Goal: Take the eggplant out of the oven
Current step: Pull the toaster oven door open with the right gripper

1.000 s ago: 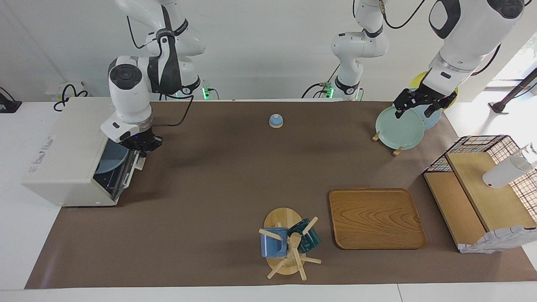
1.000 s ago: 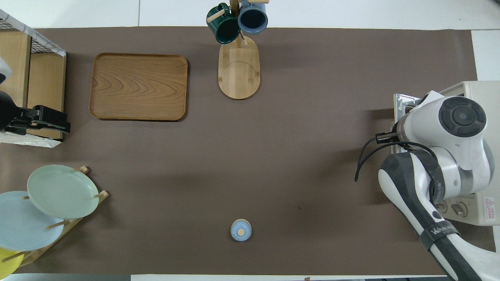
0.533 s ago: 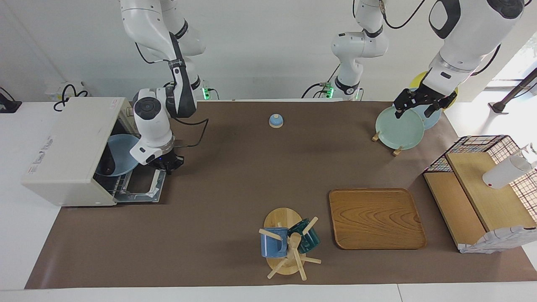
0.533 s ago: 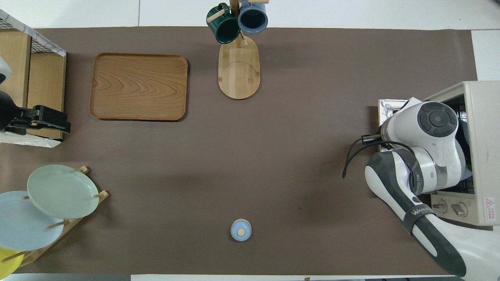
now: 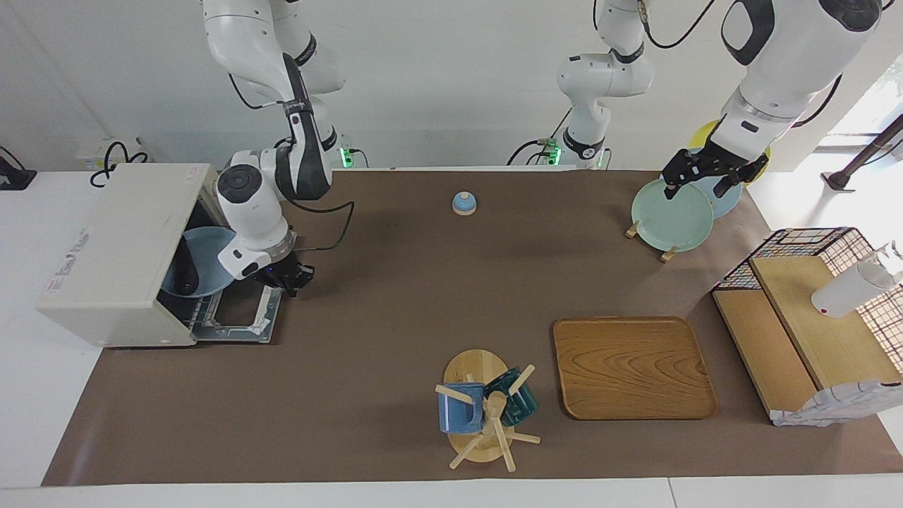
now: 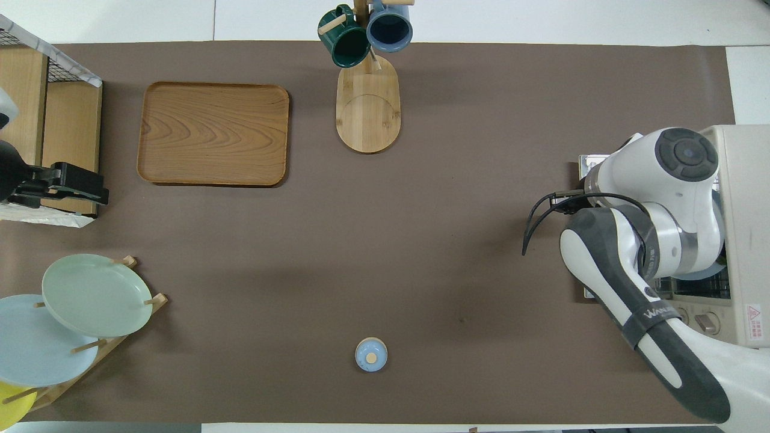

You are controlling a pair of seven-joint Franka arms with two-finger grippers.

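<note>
Facing view: one oven [image 5: 120,240] stands at nine o'clock on the desk [image 5: 395,296], its door [image 5: 240,321] dropped flat. Inside it, one eggplant [image 5: 185,271] lies on the single blue plate [image 5: 211,257], at the plate's nine o'clock edge. My right jaws hang over the door's three o'clock edge; I cannot tell their gap. My left jaws hover wide and empty over three racked plates [image 5: 670,219] at two o'clock. One bell [image 5: 463,203] sits at twelve, two mugs [image 5: 458,413] at six and one tray [image 5: 631,367] at four.

Overhead view: the oven [image 6: 746,228] is at three o'clock, and my right arm hides the eggplant. There are two mugs [image 6: 390,27] at twelve, one tray [image 6: 213,133] at ten, three plates [image 6: 90,294] at eight and one bell [image 6: 370,353] at six.
</note>
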